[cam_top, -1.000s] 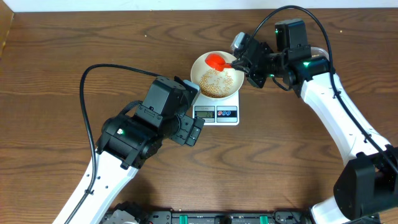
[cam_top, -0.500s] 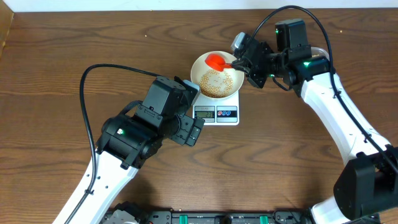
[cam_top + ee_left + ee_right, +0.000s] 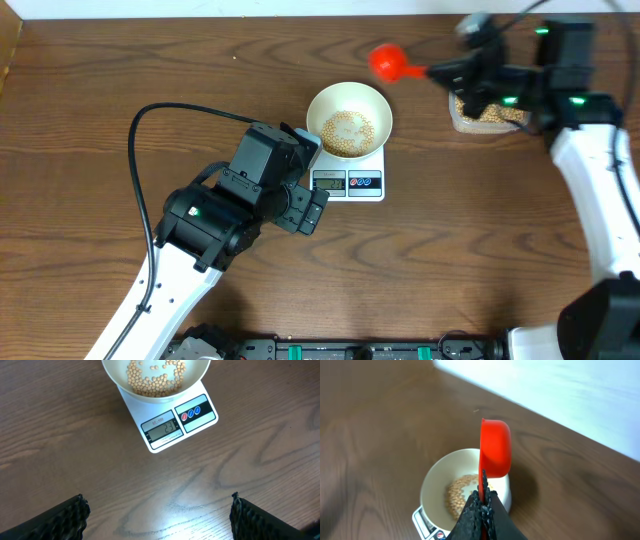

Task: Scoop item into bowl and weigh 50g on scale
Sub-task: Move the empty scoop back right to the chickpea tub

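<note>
The cream-white bowl (image 3: 349, 119) sits on the white scale (image 3: 348, 181) and holds a layer of tan beans (image 3: 348, 129). The scale display (image 3: 161, 428) shows in the left wrist view below the bowl (image 3: 155, 377). My right gripper (image 3: 450, 72) is shut on the handle of a red scoop (image 3: 385, 61), held in the air to the right of the bowl and turned on its side (image 3: 494, 447). More beans lie in a clear tub (image 3: 488, 113) under the right arm. My left gripper (image 3: 157, 515) is open and empty over bare wood in front of the scale.
The left arm's body (image 3: 235, 205) stands just left of the scale. A black cable (image 3: 150, 120) loops over the table at the left. The table's back edge (image 3: 250, 18) runs along the top.
My right gripper has lifted the red scoop out of the bowl and carried it right and back, toward the tub. The left arm has not moved.
</note>
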You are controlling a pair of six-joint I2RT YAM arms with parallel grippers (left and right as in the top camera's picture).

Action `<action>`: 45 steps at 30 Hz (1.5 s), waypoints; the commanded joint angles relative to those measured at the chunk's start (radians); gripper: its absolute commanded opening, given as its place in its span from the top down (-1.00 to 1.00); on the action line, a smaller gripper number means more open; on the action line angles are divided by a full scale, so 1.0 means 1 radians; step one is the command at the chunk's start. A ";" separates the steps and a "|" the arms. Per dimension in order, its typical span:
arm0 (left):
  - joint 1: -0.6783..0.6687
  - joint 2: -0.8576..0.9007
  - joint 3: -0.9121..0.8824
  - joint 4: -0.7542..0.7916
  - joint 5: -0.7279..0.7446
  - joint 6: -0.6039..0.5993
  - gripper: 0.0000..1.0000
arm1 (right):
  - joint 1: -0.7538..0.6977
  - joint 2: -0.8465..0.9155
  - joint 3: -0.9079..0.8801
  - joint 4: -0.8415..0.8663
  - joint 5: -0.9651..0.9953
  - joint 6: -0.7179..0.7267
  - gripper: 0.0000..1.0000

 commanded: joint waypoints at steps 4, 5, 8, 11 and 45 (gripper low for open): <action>0.006 0.005 0.026 -0.002 0.002 0.007 -0.84 | -0.094 -0.084 0.001 -0.121 0.251 0.190 0.97; 0.006 0.005 0.026 -0.002 0.002 0.007 -0.84 | -0.095 -0.096 0.001 -0.147 0.316 0.190 0.97; 0.006 0.005 0.026 -0.002 0.002 0.007 -0.84 | -0.083 -0.128 0.001 -0.218 0.488 0.190 0.97; 0.006 0.005 0.026 -0.002 0.001 0.007 -0.84 | -0.061 -0.143 0.001 -0.287 0.653 0.190 0.98; 0.006 0.005 0.026 -0.002 0.002 0.007 -0.84 | 0.114 0.095 0.001 -0.240 1.094 0.143 0.98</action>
